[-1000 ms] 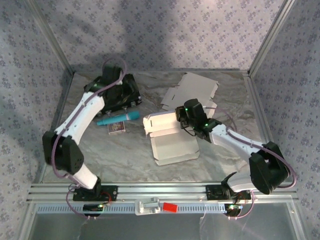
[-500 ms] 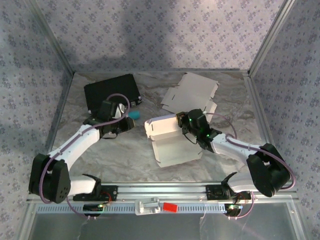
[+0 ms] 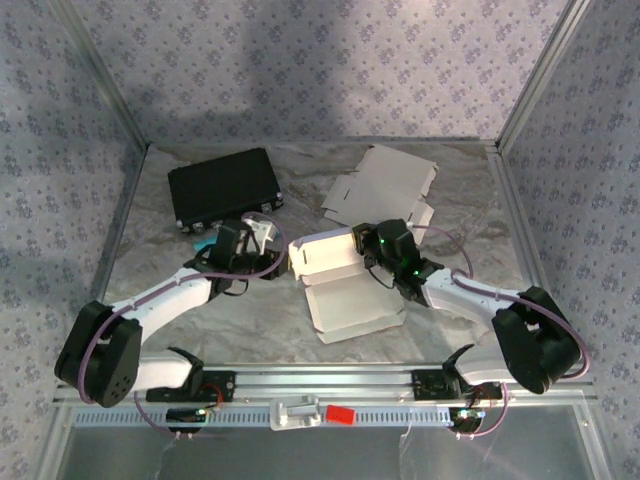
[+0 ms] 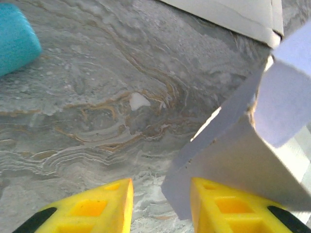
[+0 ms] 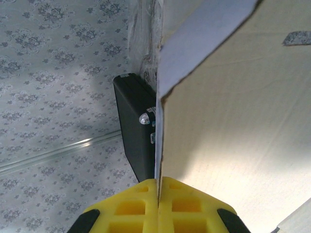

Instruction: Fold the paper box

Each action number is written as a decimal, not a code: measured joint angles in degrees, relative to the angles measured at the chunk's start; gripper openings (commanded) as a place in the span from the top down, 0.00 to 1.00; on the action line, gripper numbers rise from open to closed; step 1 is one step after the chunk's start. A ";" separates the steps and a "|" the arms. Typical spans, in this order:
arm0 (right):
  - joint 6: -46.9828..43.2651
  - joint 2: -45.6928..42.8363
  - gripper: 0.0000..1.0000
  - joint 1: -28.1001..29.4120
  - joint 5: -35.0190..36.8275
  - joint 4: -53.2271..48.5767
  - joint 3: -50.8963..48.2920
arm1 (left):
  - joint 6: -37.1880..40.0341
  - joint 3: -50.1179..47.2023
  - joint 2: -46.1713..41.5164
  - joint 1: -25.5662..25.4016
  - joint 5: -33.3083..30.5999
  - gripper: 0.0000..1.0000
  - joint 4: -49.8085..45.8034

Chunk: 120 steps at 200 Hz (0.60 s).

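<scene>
The white paper box (image 3: pixel 350 300) lies half-folded in the middle of the table, its back wall (image 3: pixel 325 252) standing up. My right gripper (image 3: pixel 366 246) is shut on that wall; in the right wrist view the yellow fingers (image 5: pixel 158 187) pinch the thin cardboard edge (image 5: pixel 233 107). My left gripper (image 3: pixel 266 240) sits just left of the box's left end. In the left wrist view it (image 4: pixel 161 206) is open, and the corner of a side flap (image 4: pixel 218 160) pokes between the fingers, close against the right finger (image 4: pixel 228 208), with a gap to the left finger.
A second flat cardboard blank (image 3: pixel 385 180) lies at the back behind the box. A black case (image 3: pixel 222 185) rests at the back left, also seen past the box wall (image 5: pixel 136 145). A teal object (image 4: pixel 14 41) lies left of my left gripper. Patterned walls enclose the table.
My left arm has swung from the black case at the back forward and right to the box's left flap. The right gripper has kept its hold on the wall; the box shifted slightly.
</scene>
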 measured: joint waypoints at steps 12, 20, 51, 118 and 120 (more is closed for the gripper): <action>0.00 0.00 1.00 0.00 -0.02 0.00 0.00 | 1.42 -0.85 0.04 -0.66 0.83 0.63 1.36; 0.00 0.00 1.00 -0.07 -0.11 0.00 0.00 | 2.12 -1.16 0.17 -0.98 1.25 0.63 2.23; 0.00 0.35 1.00 -0.22 -0.44 0.48 0.00 | 4.02 -1.55 1.18 -1.07 2.95 0.63 5.44; 0.00 0.55 1.00 -0.22 -0.87 0.92 0.00 | 5.88 -1.22 5.27 -2.86 3.13 0.66 8.35; 0.00 0.55 1.00 -0.22 -0.87 0.94 0.00 | 5.90 -1.20 5.27 -3.02 2.99 0.66 8.44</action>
